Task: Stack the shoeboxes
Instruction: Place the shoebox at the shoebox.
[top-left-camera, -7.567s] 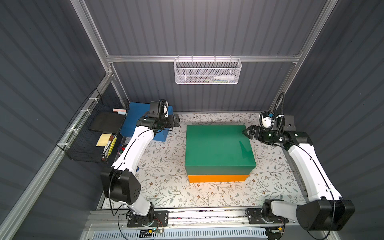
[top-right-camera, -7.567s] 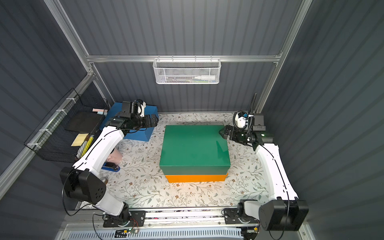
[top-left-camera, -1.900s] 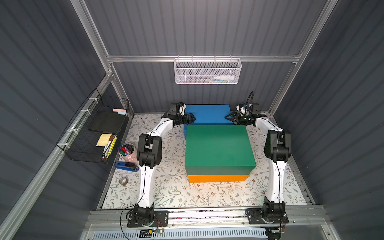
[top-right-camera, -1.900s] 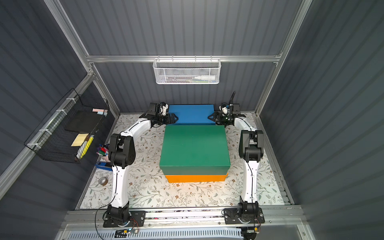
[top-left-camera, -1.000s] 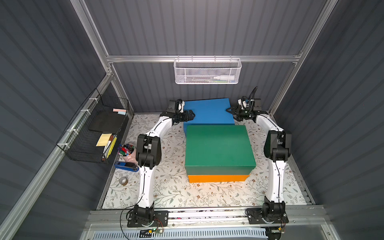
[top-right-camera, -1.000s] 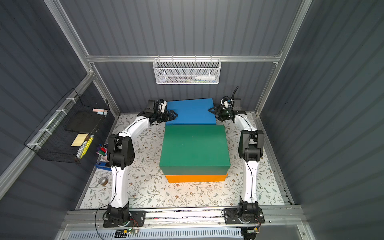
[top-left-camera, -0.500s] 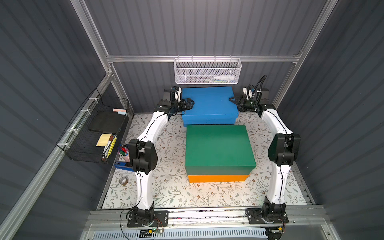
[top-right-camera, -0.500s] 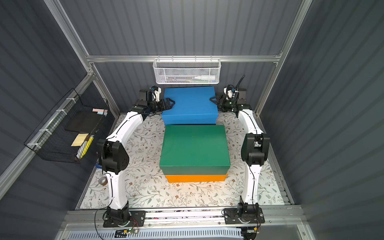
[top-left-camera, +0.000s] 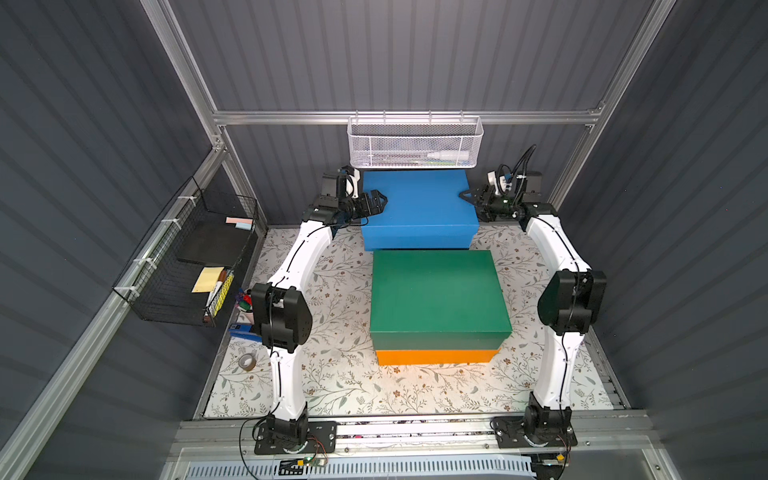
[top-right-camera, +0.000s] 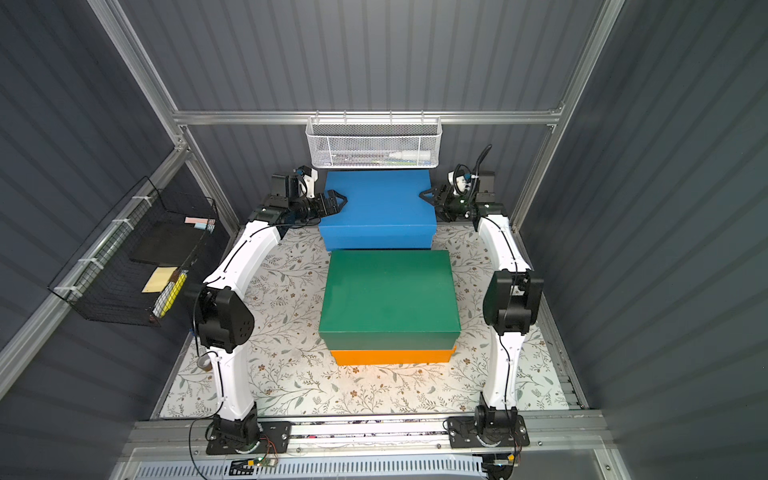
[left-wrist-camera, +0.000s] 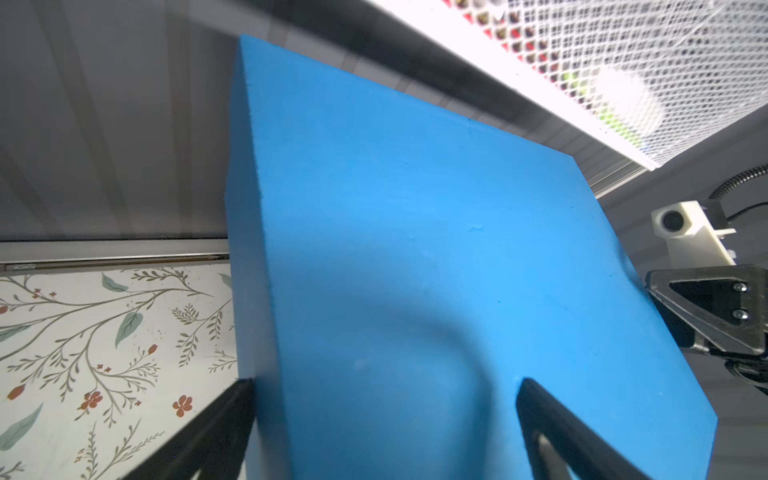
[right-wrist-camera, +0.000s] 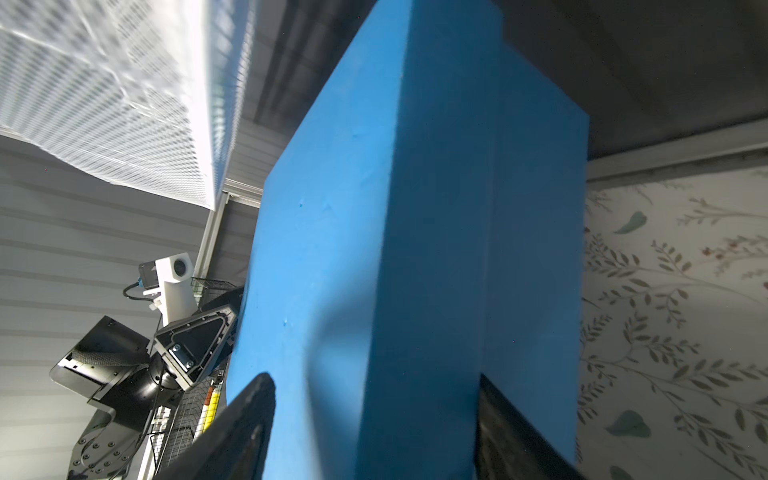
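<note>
The blue shoebox (top-left-camera: 415, 208) (top-right-camera: 378, 208) hangs level above the table's back edge, behind the stack. My left gripper (top-left-camera: 380, 199) (left-wrist-camera: 384, 386) is shut on its left end, one finger on the lid and one underneath, and the lid is dented there. My right gripper (top-left-camera: 465, 195) (right-wrist-camera: 374, 380) is shut the same way on its right end. In mid-table the green shoebox (top-left-camera: 436, 291) lies squarely on the orange shoebox (top-left-camera: 436, 356), of which only the front strip shows.
A white mesh basket (top-left-camera: 415, 143) hangs on the back wall just above the blue shoebox. A black wire rack (top-left-camera: 187, 266) is on the left wall. A tape roll (top-left-camera: 248, 360) and a pen cup (top-left-camera: 245, 301) stand by the left arm's elbow.
Both arms have raised the blue shoebox from the table behind the stack up to just under the mesh basket. The green and orange shoeboxes have not moved.
</note>
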